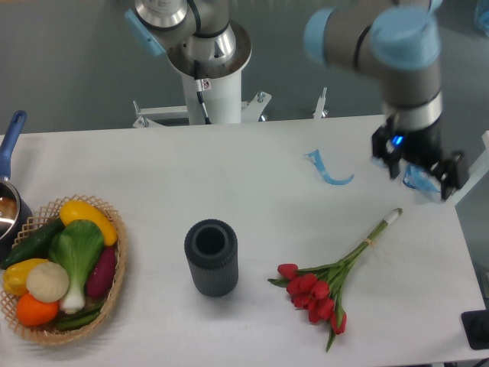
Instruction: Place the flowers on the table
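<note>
The flowers (321, 294) lie flat on the white worktop (252, 176), towards its right front, red heads pointing to the front edge and the tied green stems running back and to the right, their pale tip nearest the arm. They rest on their side, well apart from everything else, so the job of setting them down looks done. The tool (422, 170) hangs above the far right edge of the worktop, beyond the stem tip and clear of it, with nothing between its fingers; the two dark fingers stand parted, which suits a hand that has let go and wants no snag on the stems. Just left of the flowers stands a dark ribbed vase (211, 257), upright, its mouth open and empty, near the heads but not touching them. A strip of blue tape (327, 169) curls on the surface behind the bunch. At the left front sits a wicker basket (46, 332) heaped with vegetables, and beside it, at the left edge, a pot (8, 210) with a blue handle, half out of sight. I judge that little is left beyond drawing the arm away.
</note>
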